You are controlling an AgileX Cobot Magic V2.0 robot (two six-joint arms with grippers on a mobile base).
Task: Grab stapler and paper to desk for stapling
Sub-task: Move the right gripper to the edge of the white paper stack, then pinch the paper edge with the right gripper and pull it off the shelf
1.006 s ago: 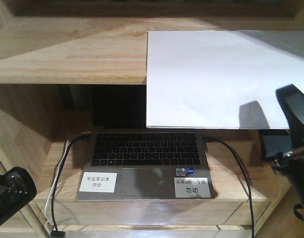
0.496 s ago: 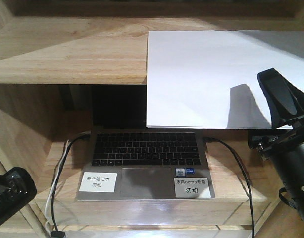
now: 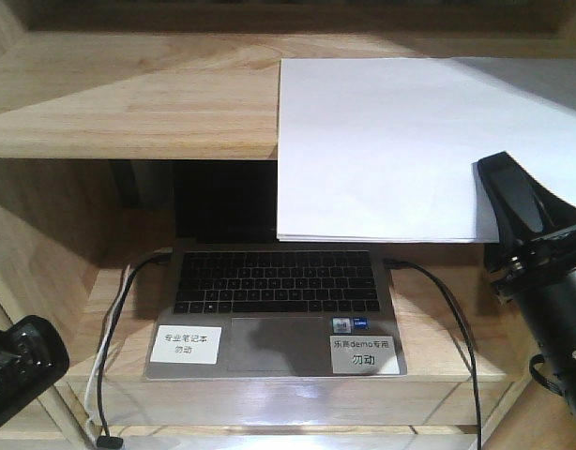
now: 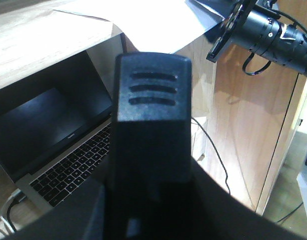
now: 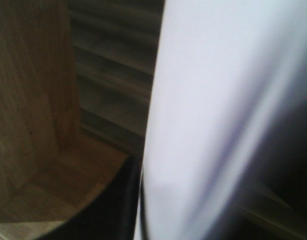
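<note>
White paper [image 3: 382, 141] lies on the upper board of a wooden shelf unit and overhangs its front edge. My right gripper [image 3: 507, 211] is at the sheet's lower right corner, with one black finger lying over the paper. In the right wrist view the paper [image 5: 193, 125] runs between a dark finger [image 5: 118, 200] on the left and a blurred dark shape on the right, and the gripper is shut on the paper. My left gripper [image 4: 151, 90] shows as one black block with no gap, shut and empty. Stapler and desk are out of view.
An open laptop [image 3: 279, 300] with white stickers sits on the lower shelf under the paper. Cables [image 3: 452, 319] run off both its sides. The upper shelf board [image 3: 128, 103] juts out above it. My left arm [image 3: 16, 366] is low at the left.
My right gripper rose from the right edge to the paper's lower right corner, then settled slightly lower with a finger over the sheet. The paper and left arm have not moved.
</note>
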